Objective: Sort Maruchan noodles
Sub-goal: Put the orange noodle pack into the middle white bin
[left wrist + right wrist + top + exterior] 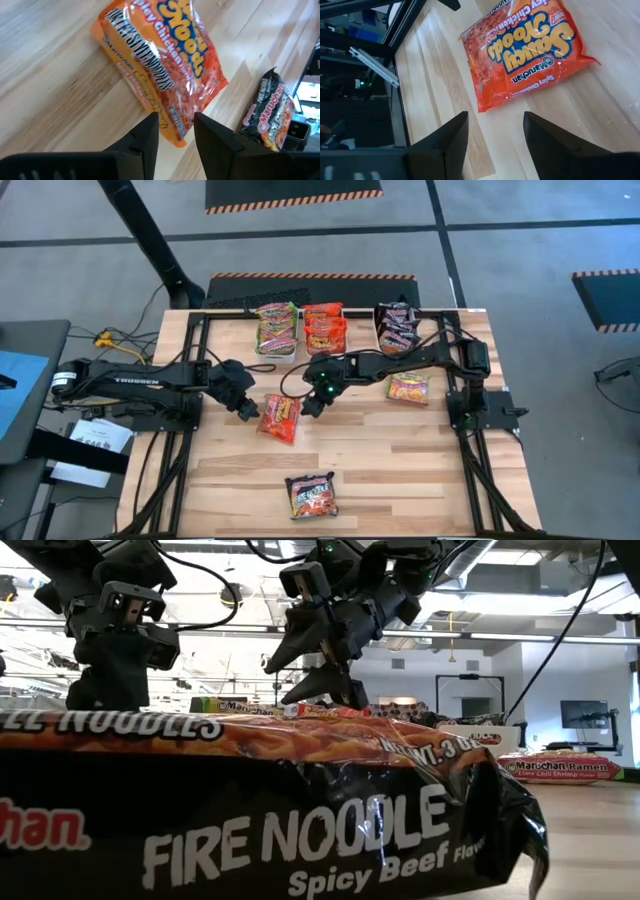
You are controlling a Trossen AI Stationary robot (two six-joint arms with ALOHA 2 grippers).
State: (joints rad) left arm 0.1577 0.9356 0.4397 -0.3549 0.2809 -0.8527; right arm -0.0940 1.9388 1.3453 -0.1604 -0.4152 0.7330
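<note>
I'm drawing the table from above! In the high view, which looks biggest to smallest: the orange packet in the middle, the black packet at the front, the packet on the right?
1. Black packet
2. Orange packet
3. Right packet

The first two look close, so that order is unsure.

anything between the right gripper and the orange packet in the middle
Nothing: in the right wrist view only bare wood separates the open right gripper from the orange packet, which lies flat on the table.
</note>
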